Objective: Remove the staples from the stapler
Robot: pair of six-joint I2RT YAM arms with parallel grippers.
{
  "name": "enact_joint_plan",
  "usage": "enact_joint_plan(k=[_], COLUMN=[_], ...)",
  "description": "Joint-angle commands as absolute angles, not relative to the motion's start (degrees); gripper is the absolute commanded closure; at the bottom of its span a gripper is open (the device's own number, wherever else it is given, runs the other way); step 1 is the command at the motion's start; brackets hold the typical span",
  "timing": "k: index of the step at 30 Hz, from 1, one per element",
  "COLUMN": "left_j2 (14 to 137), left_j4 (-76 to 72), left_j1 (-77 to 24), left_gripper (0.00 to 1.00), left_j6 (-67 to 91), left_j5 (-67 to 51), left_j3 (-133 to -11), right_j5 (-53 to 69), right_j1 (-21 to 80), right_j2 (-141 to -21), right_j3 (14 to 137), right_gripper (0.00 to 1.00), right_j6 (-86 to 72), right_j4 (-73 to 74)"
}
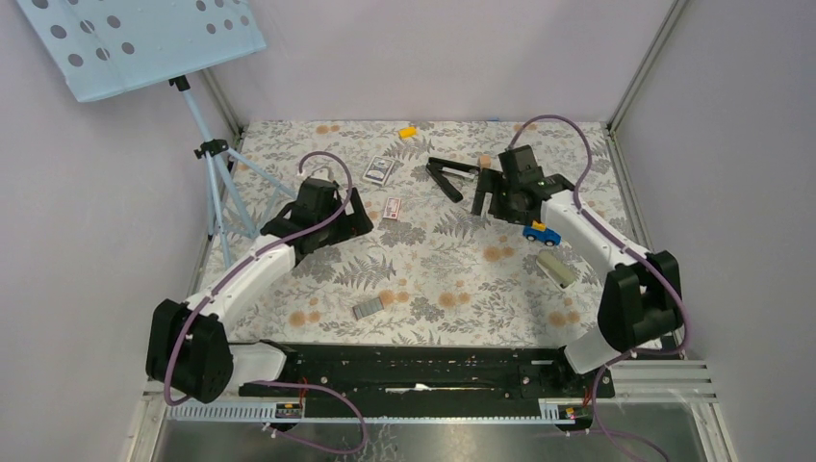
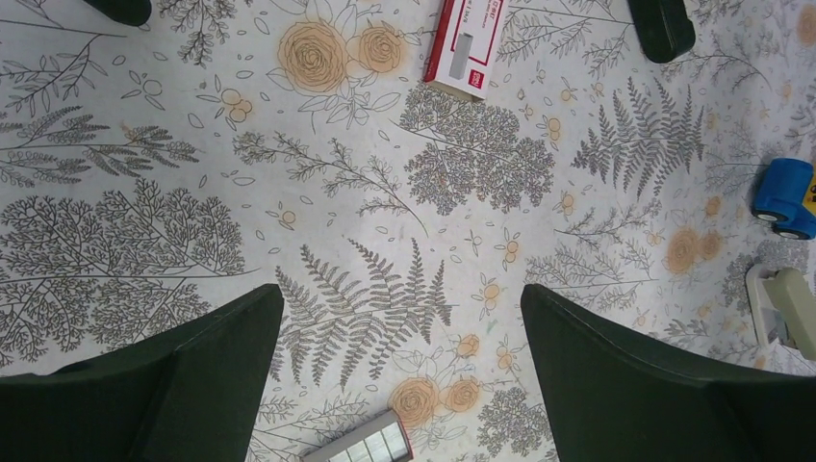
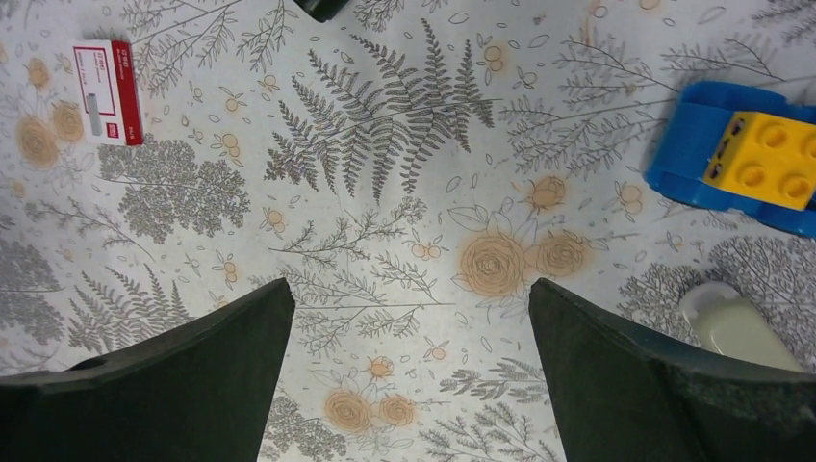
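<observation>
While the left end effector (image 2: 402,300) and right end effector (image 3: 410,294) gape released, print on the red box (image 2: 467,43) is unreadable

The stapler (image 1: 445,181) is seen lying opened in a V on the floral tabletop (image 1: 433,269), just beside the right tool (image 1: 493,199); a blue toy car (image 1: 542,233) is seen nearby.

Extended: left arm (image 1: 252,262), right arm (image 1: 589,229); jaws wide, empty.
</observation>
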State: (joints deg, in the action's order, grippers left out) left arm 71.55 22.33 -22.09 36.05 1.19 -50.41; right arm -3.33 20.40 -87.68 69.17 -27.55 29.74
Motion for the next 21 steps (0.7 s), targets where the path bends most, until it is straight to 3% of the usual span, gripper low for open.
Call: enact_joint_plan(k=[1, 8, 16, 21], left_j2=[73.7, 76.9, 77.3, 76.6], left_j4=[18.7, 18.6, 18.3, 19.4], left_j1=[-22.1, -21.9, -21.7, -21.6], left_gripper=[0.01, 0.01, 0.01, 0.01], left_j6=[34.0, 32.4, 31.5, 29.9], left_j5=[1.1, 0.3, 0.2, 0.3], left_j3=[-56.2, -58.1, -58.2, -58.6], right_j5=[-2.1, 4.3, 1.7, 4.4], right_j1=[21.5, 21.5, 21.4, 20.4], right_j2=[-91.2, -98.6, -113.5, -122.4], right_j3=[73.2, 79.6, 99.8, 110.8], right_gripper=[0.00, 0.03, 0.08, 0.24], right_j6=[-23.3, -16.3, -1.3, 12.2], right_j4=[27.8, 25.1, 30.3, 31.6])
